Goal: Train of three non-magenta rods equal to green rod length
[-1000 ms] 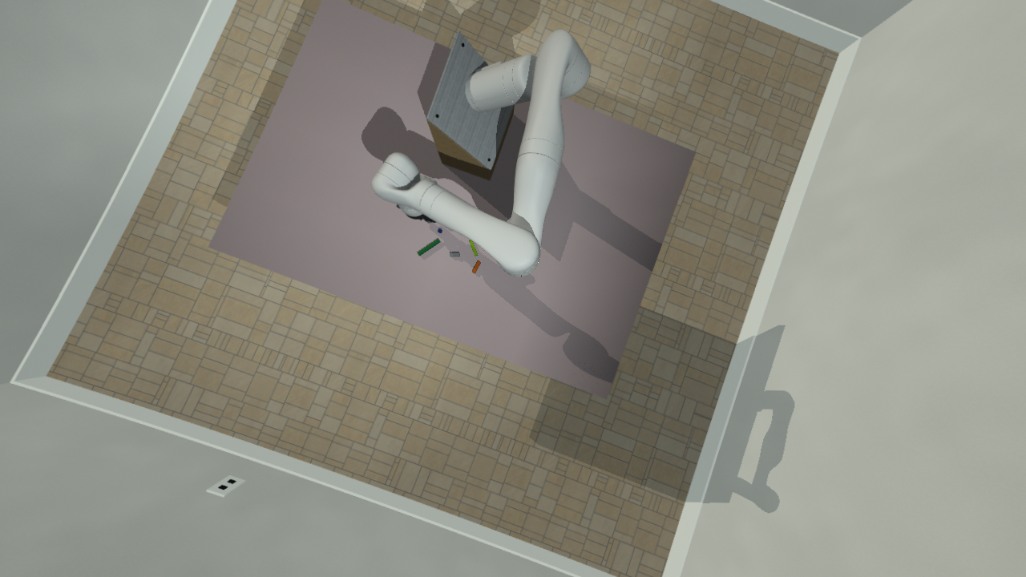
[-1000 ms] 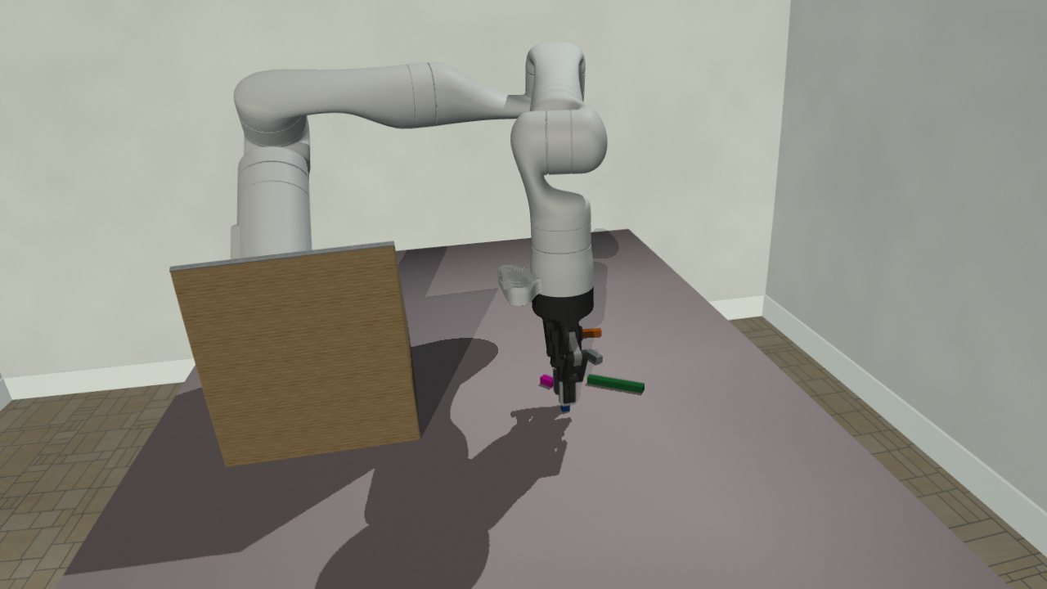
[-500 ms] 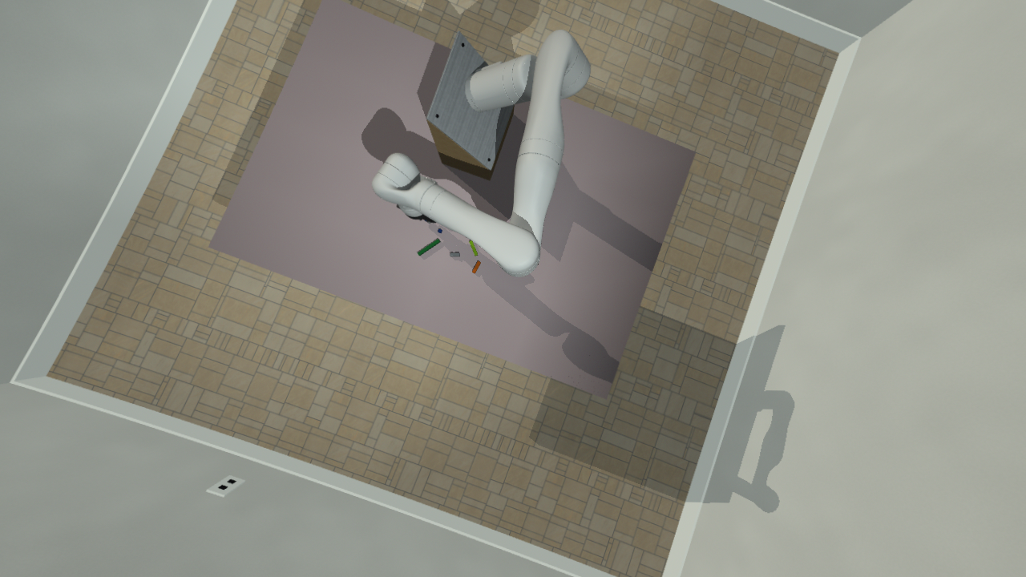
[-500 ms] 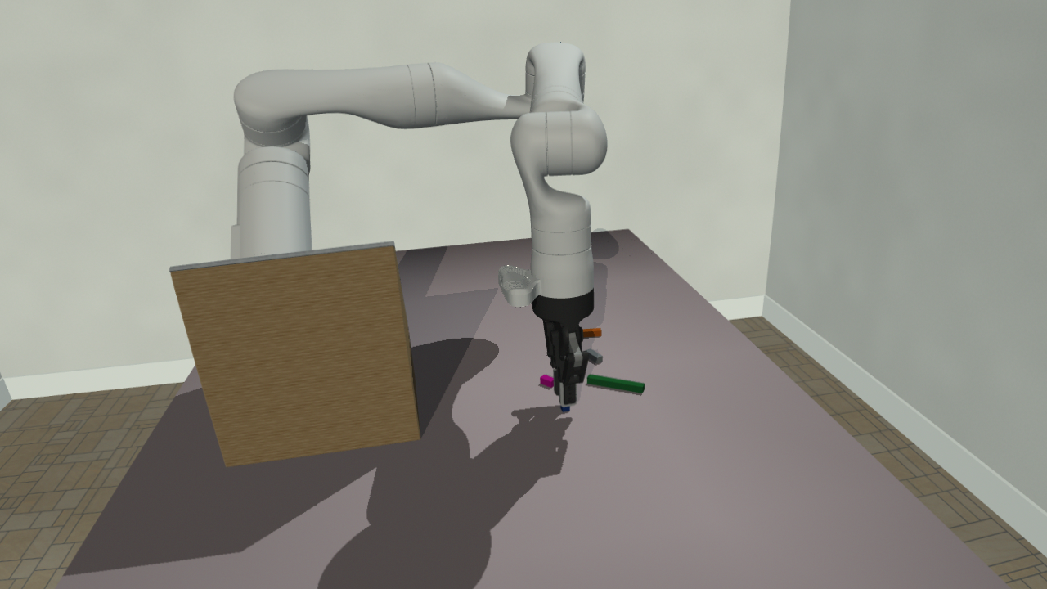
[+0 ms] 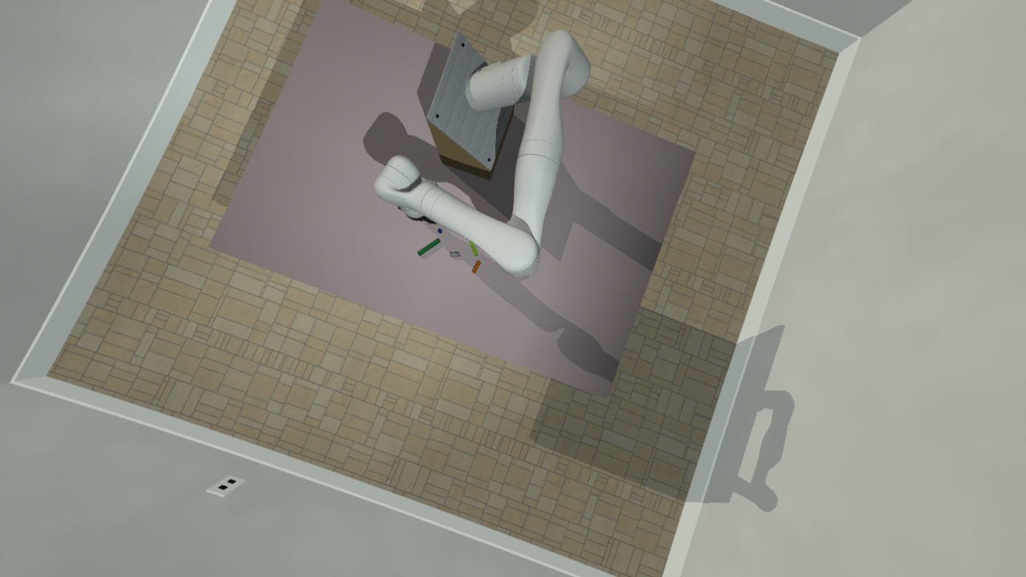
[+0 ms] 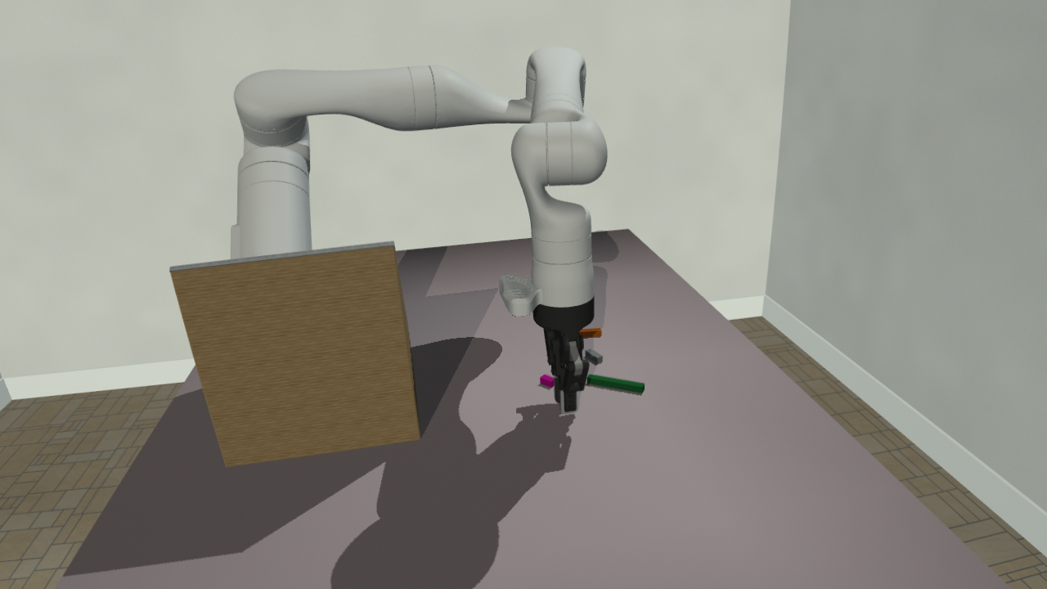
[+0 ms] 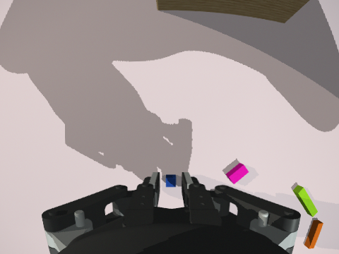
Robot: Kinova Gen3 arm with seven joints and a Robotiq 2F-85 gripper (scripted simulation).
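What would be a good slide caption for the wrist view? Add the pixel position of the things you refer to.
Open gripper (image 7: pixel 170 181) above the blue rod (image 7: pixel 171 180), with magenta (image 7: pixel 237 173), lime (image 7: pixel 306 201) and orange (image 7: pixel 313 234) rods to the right.

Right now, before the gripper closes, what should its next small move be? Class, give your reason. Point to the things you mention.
Probably ease the gripper (image 5: pixel 428 220) (image 6: pixel 568 408) (image 7: pixel 170 181) straight down a touch, fingers kept apart. The wrist view shows the blue rod (image 5: pixel 439 231) (image 7: pixel 171 180) lined up between them, with a gap either side; the pictures don't settle whether the tips are low enough to grip.

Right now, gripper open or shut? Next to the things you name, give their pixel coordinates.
Open, partly: in the wrist view the gripper (image 6: pixel 568 406) (image 7: pixel 170 181) shows a gap on each side of the blue rod (image 5: pixel 439 231) (image 7: pixel 171 180), neither finger touching it.
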